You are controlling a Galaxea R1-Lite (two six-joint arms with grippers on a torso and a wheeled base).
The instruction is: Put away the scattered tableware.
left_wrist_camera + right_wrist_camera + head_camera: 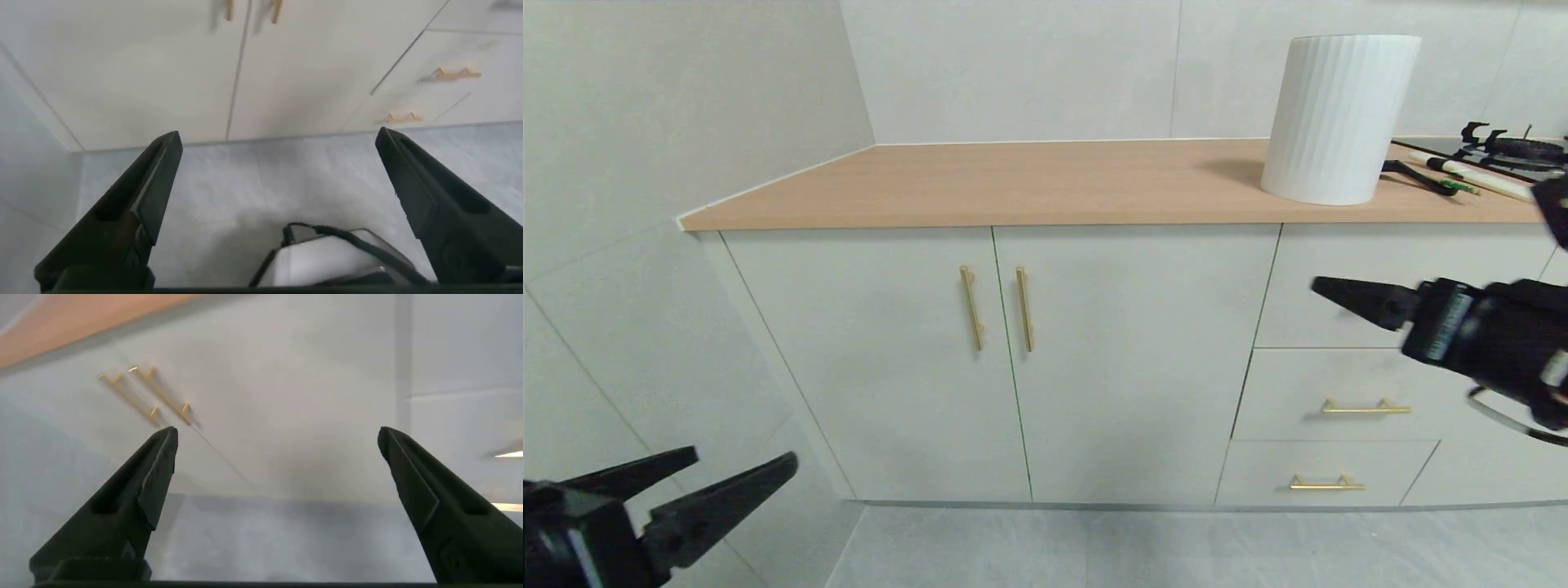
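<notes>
Holder (1339, 118): white, ribbed, cylindrical; stands upright on the right part of the wooden countertop (1013, 184).

Black utensil (1413, 175): slim and dark, lies flat on the countertop just beside the holder's base, on its right, and angles away from it.

Cream-coloured utensil (1494, 186): long pale handle with a dark band, lies flat near the black one, roughly parallel to it. A small green tip (1466, 189) shows between them; type cannot be told.

A wooden countertop (1029, 184) is running between pale tiled walls (686, 106), sitting over cabinet doors (874, 359) and drawers (1339, 380) bearing brass handles (971, 308); grey floor (1094, 547), possibly tiled, is showing below.
</notes>
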